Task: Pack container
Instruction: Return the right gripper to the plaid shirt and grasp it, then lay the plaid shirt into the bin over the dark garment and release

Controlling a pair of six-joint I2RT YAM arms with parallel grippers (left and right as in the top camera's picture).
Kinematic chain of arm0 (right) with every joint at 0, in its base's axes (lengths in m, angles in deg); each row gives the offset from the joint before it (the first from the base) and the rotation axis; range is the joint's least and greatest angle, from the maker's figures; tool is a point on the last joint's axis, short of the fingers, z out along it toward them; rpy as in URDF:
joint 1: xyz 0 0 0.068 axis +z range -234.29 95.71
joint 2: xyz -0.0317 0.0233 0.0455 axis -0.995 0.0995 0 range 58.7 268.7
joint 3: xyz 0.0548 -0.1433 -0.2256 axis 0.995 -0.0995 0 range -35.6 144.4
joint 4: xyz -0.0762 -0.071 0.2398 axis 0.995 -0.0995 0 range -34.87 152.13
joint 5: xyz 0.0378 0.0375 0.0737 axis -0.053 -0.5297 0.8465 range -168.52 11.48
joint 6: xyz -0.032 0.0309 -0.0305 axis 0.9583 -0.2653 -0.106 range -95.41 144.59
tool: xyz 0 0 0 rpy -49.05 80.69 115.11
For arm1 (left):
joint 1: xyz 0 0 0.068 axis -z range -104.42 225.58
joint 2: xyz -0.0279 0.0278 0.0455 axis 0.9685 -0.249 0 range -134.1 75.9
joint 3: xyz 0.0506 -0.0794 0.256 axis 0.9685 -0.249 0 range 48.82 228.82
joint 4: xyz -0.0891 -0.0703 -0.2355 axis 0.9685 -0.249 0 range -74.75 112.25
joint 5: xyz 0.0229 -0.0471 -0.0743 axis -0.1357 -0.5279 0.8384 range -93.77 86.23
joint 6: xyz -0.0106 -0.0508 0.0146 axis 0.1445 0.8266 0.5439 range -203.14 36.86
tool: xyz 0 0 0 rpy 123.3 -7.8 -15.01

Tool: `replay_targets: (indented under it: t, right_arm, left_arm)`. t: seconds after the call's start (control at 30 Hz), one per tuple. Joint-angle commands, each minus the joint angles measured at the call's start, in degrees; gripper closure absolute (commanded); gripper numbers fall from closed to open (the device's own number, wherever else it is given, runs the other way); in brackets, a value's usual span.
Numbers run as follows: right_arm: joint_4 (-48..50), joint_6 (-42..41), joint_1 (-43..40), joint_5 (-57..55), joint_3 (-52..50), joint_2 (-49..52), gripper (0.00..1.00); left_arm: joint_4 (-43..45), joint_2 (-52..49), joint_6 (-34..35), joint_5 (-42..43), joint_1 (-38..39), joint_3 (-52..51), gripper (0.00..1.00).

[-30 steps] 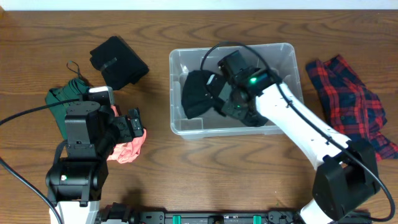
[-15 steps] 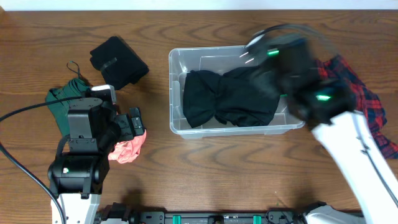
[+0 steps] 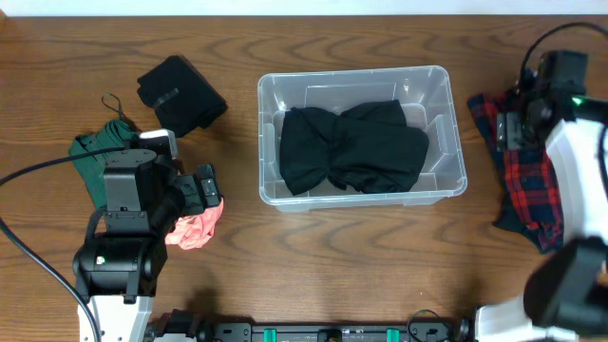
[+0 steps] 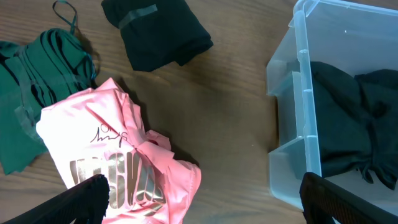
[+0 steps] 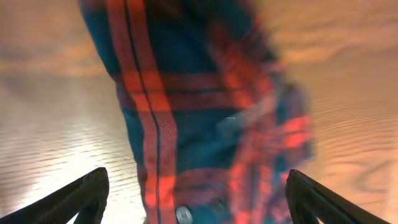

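Observation:
The clear plastic container (image 3: 267, 114) stands at the table's middle with a black garment (image 3: 351, 147) spread across its floor. My right gripper (image 3: 510, 128) hangs open over a red and blue plaid shirt (image 3: 524, 180) to the container's right. In the right wrist view the plaid shirt (image 5: 186, 106) fills the space below my right gripper (image 5: 196, 199), with nothing held. My left gripper (image 3: 211, 190) is open above a pink garment (image 3: 195, 228), left of the container. The left wrist view shows the pink garment (image 4: 118, 155) by my left gripper (image 4: 202, 196) and the container's wall (image 4: 305, 93) at the right.
A green garment (image 3: 90, 154) lies at the far left beside the left arm. A folded black garment (image 3: 180, 92) lies behind it, also seen in the left wrist view as the dark bundle (image 4: 158, 31). Bare wood separates the pink garment from the container.
My right gripper opened, left the black garment lying in the container, and swung right out of the bin to above the plaid shirt. The left arm stayed put.

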Motion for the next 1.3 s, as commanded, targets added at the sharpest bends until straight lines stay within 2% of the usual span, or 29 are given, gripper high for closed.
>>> replay_targets:
  t: [0.0,0.13,0.2,0.27,0.33,0.37,0.53,0.7,0.93,1.1,1.27]
  right_arm:
    - [0.35,0.57,-0.55,-0.24,-0.55,6.67,0.11]
    - [0.92,0.28,-0.52,-0.33,-0.55,14.32,0.11]
    - [0.90,-1.92,-0.52,-2.47,-0.55,17.25,0.20]
    - [0.74,-3.96,-0.48,-4.68,-0.55,18.18,0.52]
    - [0.63,-5.31,-0.42,-6.78,-0.44,17.68,0.94]
    - [0.57,-6.10,-0.37,-7.72,-0.31,17.05,0.99]
    - [0.46,-6.21,0.42,-8.15,1.49,9.53,0.99]
    - [1.46,-3.04,3.06,-6.51,3.89,-3.34,0.99]
    - [7.50,5.07,13.18,1.77,4.04,-17.70,0.99]
    - [7.80,11.65,25.46,3.26,3.82,-19.02,0.99]
    - [6.78,16.52,35.58,9.05,2.93,-14.47,0.99]
  left_arm:
    - [-0.09,-0.07,0.50,-0.04,0.28,1.20,0.02]
    - [-0.09,-0.07,0.50,-0.04,0.28,1.20,0.02]
    - [-0.09,-0.07,0.48,-0.04,0.28,1.20,0.02]
    - [-0.09,-0.07,0.50,-0.04,0.28,1.20,0.02]
    - [-0.09,-0.07,0.48,-0.04,0.28,1.20,0.02]
    - [-0.07,-0.07,0.48,-0.04,0.28,1.20,0.02]
    - [-0.09,-0.07,0.48,-0.04,0.28,1.20,0.02]
    - [-0.07,-0.07,0.48,-0.04,0.28,1.20,0.02]
    - [-0.09,-0.07,0.48,-0.04,0.28,1.20,0.02]
    - [-0.11,-0.07,0.48,-0.04,0.28,1.20,0.02]
    - [-0.11,-0.07,0.48,-0.04,0.28,1.20,0.02]
